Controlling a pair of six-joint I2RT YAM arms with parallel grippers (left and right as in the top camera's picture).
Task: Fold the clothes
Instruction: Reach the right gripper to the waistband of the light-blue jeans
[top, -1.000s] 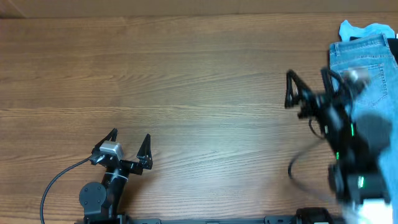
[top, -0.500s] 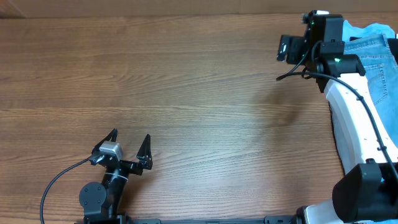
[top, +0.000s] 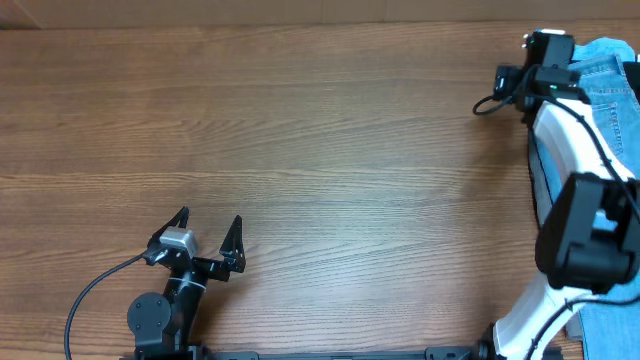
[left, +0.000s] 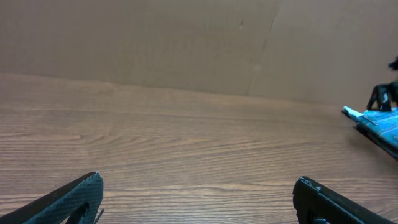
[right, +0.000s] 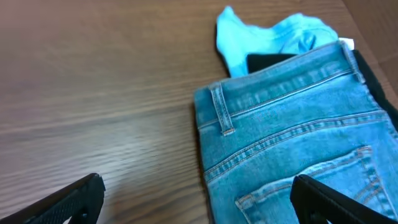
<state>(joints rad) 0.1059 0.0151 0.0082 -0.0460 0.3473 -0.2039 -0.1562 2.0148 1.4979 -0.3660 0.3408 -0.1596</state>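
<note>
The light blue denim jeans (top: 612, 85) lie at the table's far right edge, largely hidden under my right arm in the overhead view. The right wrist view shows their waistband, belt loop and a stitched back pocket (right: 292, 137). My right gripper (top: 510, 82) is open and empty, and hovers over the jeans' left edge, one finger over bare wood and one over the denim (right: 199, 205). My left gripper (top: 205, 235) is open and empty near the front left (left: 199, 202), far from the jeans (left: 380, 124).
A pale turquoise garment (right: 261, 37) and a black item (right: 270, 61) lie just beyond the waistband. The wooden table (top: 300, 150) spreads to the left. A cardboard wall (left: 186, 43) stands behind the table.
My right arm has swung from the mid right towards the far right corner, then shifted right over the jeans' edge. The left arm has not moved.
</note>
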